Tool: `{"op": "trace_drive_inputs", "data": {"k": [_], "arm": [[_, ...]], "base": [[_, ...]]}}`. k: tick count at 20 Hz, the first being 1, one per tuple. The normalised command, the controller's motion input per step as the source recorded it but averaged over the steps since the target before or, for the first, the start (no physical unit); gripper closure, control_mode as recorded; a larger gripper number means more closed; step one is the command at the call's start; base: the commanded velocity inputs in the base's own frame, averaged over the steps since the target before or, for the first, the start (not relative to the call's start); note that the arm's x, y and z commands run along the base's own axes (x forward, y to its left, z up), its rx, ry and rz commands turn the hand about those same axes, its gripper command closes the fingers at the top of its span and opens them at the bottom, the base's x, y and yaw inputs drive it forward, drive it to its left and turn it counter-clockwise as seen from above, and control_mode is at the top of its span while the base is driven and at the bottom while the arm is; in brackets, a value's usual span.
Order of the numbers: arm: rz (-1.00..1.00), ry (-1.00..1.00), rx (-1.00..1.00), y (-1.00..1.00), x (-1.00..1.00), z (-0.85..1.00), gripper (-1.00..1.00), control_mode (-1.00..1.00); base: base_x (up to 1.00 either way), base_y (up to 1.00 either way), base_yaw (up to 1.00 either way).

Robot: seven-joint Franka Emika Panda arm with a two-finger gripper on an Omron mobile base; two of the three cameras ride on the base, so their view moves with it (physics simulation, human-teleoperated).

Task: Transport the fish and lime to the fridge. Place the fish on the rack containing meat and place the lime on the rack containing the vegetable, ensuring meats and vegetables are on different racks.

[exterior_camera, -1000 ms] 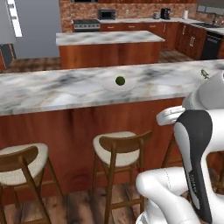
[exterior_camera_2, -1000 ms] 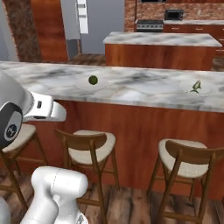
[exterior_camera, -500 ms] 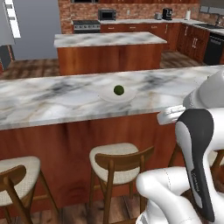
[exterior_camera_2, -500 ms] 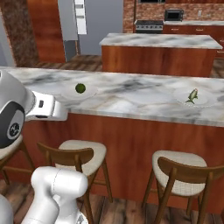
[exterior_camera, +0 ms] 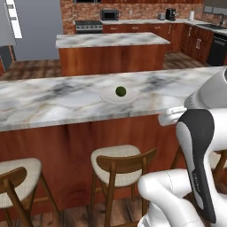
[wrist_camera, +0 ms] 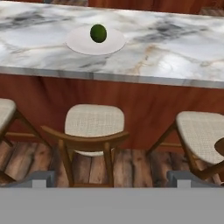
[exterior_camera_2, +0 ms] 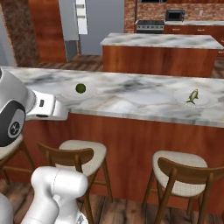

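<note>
I see the lime [wrist_camera: 98, 33] on a plate [wrist_camera: 78, 43] on the worktop [wrist_camera: 175, 48], far ahead of my gripper [wrist_camera: 109, 177], whose jaws are wide apart and empty. The fish [exterior_camera_2: 192, 96] lies on another plate [exterior_camera_2: 205, 101], well apart to the right. Stools [wrist_camera: 94, 131] stand below the worktop edge.

A long marble counter [exterior_camera_2: 131, 103] on a red-brown wood base runs across the middle of both base views. On it rest two pale plates. The left plate [exterior_camera_2: 70, 93] carries the lime [exterior_camera_2: 80, 88]; the right plate [exterior_camera_2: 205, 101], near the frame's right edge, carries the fish [exterior_camera_2: 192, 96]. Both plates sit well apart.
</note>
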Motion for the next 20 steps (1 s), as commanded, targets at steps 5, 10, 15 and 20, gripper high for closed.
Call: {"op": "trace_drive_inputs", "data": {"k": [5, 10, 15, 20], "arm": [[0.0, 0.15, 0.0, 0.0, 1.0, -0.01, -1.0, -1.0], [0.0, 0.09, 0.0, 0.0, 0.91, 0.0, -1.0, -1.0], [0.0, 0.06, 0.0, 0.05, 0.85, 0.0, -1.0, -1.0], [-0.03, 0.05, 0.01, 0.0, 0.63, 0.0, -1.0, -1.0]], "base": [[0.0, 0.0, 0.0], [0.0, 0.0, 0.0], [0.0, 0.0, 0.0], [0.0, 0.0, 0.0]]}}
